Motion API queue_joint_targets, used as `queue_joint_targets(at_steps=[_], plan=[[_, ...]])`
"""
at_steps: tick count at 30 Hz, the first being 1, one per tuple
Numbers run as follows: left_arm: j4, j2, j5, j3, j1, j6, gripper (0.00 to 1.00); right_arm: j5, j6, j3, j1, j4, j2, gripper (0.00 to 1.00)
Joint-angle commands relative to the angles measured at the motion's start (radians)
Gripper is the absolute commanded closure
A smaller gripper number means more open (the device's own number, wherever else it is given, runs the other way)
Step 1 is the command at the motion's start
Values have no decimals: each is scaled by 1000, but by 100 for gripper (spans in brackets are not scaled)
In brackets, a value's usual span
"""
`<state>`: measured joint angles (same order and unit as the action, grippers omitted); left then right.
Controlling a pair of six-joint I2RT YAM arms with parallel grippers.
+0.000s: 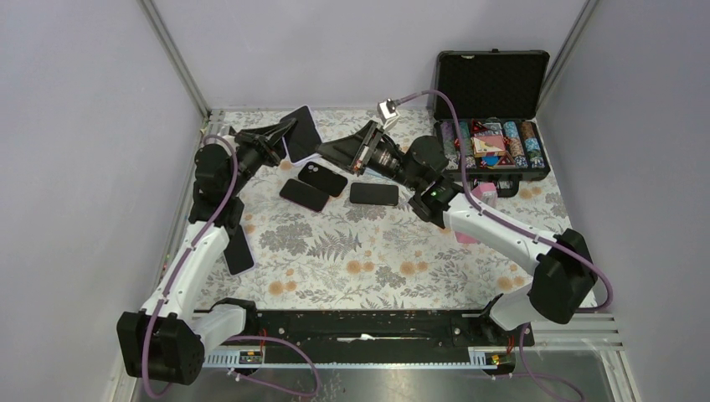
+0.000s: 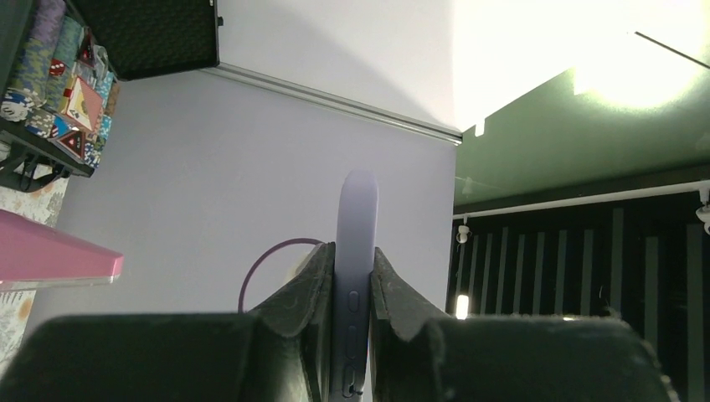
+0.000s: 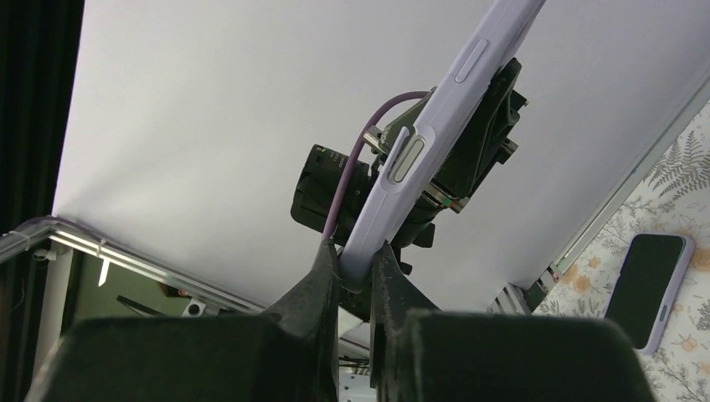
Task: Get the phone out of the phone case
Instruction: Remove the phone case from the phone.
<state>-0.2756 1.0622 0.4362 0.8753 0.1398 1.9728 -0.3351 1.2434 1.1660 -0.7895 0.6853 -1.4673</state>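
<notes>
A phone [image 1: 303,134] with a dark screen sits in a lavender phone case [image 2: 357,243] and is held up off the table at the back left. My left gripper [image 2: 353,280] is shut on the case's front and back at one long edge, its side buttons showing between the fingers. From the right, my right gripper [image 3: 356,264] is shut on the bottom corner of the same case [image 3: 435,126]. In the top view the left gripper [image 1: 283,134] and the right gripper [image 1: 322,152] sit on opposite edges of the phone. In both wrist views only the case's edge shows.
Three more dark phones [image 1: 322,177] [image 1: 304,194] [image 1: 373,193] lie on the floral cloth below the grippers; another [image 1: 239,249] lies by the left arm. An open black case of poker chips [image 1: 494,109] stands at the back right, a pink object [image 1: 484,197] beside it.
</notes>
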Motion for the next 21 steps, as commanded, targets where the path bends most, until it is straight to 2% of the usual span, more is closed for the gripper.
queue_joint_targets(at_steps=[1,10,17,21], plan=[[78,-38,113,-55,18,104,100,-48,-134,16,9,249,-9,100],[98,-30,179,-90,21,84,100,-142,-190,31,12,281,-23,100],[41,-4,222,-91,21,98,100,-292,-169,77,15,309,-74,100],[25,-4,228,-83,21,106,100,-318,-174,87,18,294,-85,100]])
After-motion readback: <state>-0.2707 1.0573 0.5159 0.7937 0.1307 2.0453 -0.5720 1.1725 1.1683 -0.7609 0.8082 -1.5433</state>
